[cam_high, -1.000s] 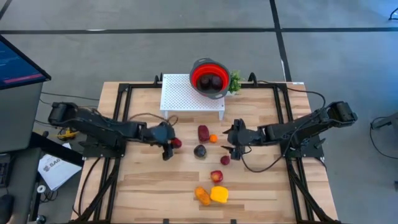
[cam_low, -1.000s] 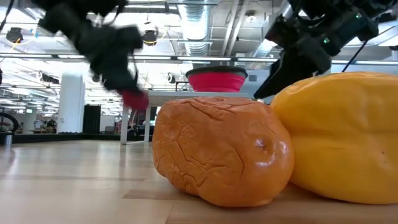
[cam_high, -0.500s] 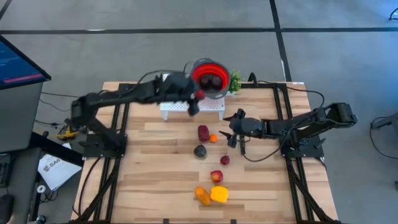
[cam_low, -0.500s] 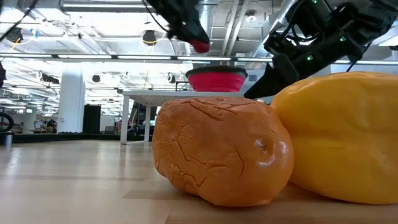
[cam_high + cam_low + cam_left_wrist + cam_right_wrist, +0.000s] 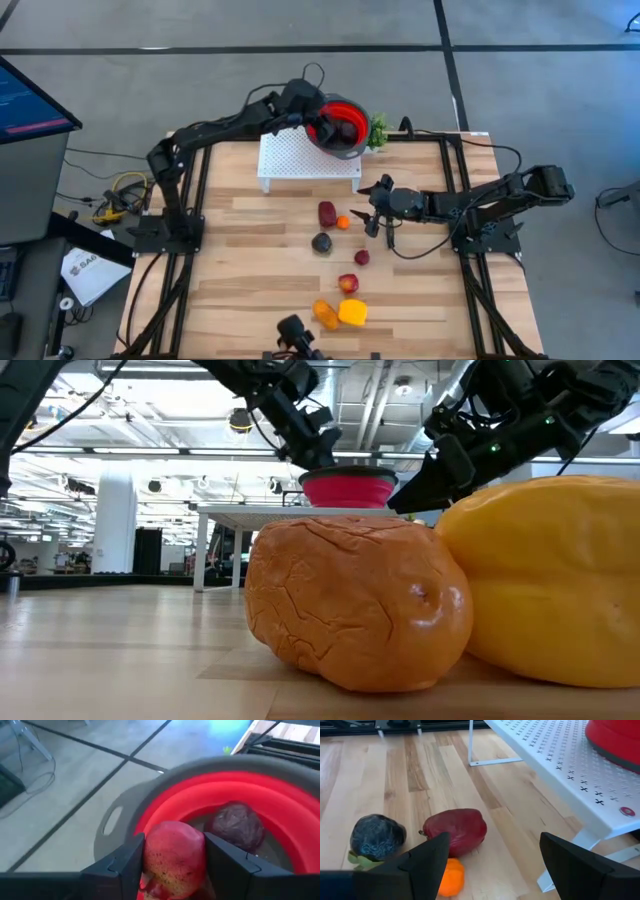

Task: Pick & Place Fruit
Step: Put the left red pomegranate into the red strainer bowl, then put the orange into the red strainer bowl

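My left gripper (image 5: 318,122) is shut on a red fruit (image 5: 174,852) above the red bowl with the grey rim (image 5: 352,112), which stands on the white perforated stand (image 5: 300,155). A dark purple fruit (image 5: 236,826) lies in the bowl. My right gripper (image 5: 375,207) is open and empty well above the table, right of the maroon fruit (image 5: 327,212) and the small orange fruit (image 5: 343,222). On the table also lie a dark fruit (image 5: 321,242), a small maroon fruit (image 5: 362,257), a red fruit (image 5: 348,284), an orange fruit (image 5: 326,314) and a yellow fruit (image 5: 352,312). My left gripper pinches the red fruit by its two opposite sides (image 5: 150,855) between its two fingers (image 5: 125,865). The fingers slant down from the table's left side. The fruit is lifted clear, over the bowl's opening and above the dark purple fruit.
A small green plant (image 5: 378,130) stands right of the bowl at the table's far edge. The stand's legs (image 5: 470,742) rise from the table beyond the maroon fruit. A small black device (image 5: 293,330) sits at the near edge. Black frame rails run along both sides.
My left gripper has carried the red fruit up from the table's left-centre, over the white stand toward the far edge, and now holds it above the bowl. My right gripper has gone a little toward the far edge and has stayed open.
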You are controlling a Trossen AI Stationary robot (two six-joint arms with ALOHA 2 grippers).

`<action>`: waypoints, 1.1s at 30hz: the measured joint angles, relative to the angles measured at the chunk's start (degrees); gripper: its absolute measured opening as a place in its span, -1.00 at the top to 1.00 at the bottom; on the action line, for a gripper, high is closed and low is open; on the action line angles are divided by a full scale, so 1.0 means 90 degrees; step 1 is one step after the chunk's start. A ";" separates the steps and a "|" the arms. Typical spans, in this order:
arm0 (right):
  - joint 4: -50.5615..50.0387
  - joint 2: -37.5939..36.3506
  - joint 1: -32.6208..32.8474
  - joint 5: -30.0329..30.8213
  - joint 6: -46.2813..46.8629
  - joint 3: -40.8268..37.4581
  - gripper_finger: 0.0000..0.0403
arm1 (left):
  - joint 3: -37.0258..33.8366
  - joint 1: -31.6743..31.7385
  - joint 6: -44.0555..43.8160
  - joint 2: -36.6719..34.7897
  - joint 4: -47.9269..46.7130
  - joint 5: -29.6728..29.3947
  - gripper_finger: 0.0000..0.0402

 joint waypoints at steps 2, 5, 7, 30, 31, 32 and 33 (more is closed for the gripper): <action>-0.0002 0.0000 0.0000 0.0000 0.0021 0.0000 -0.50 | -0.0002 0.0013 -0.0005 0.0038 -0.0019 0.0003 0.08; -0.0002 0.0000 0.0000 0.0000 0.0021 0.0000 -0.50 | -0.0028 0.0005 -0.0001 0.0073 0.0084 0.0006 0.07; -0.0002 0.0000 0.0000 0.0000 0.0019 0.0000 -0.50 | -0.0045 0.0005 -0.0034 0.0097 0.0006 0.0003 0.05; -0.0468 -0.0275 0.0000 0.0002 -0.0047 0.0016 -0.50 | -0.0056 -0.0050 -0.0356 -0.0144 -0.0213 0.0032 -0.35; -0.0719 -0.0372 0.0000 0.0001 -0.0042 0.0059 -0.50 | -0.0049 -0.0097 -0.0348 -0.0248 -0.0208 0.0046 -0.35; -0.1056 -0.0510 0.0000 -0.0025 -0.0033 0.0103 -0.50 | -0.0049 -0.0150 -0.0337 -0.0392 -0.0355 0.0078 -0.34; -0.1409 -0.0642 -0.0001 -0.0150 -0.0038 0.0152 -0.50 | -0.0049 -0.0235 -0.0329 -0.0529 -0.0483 0.0080 -0.34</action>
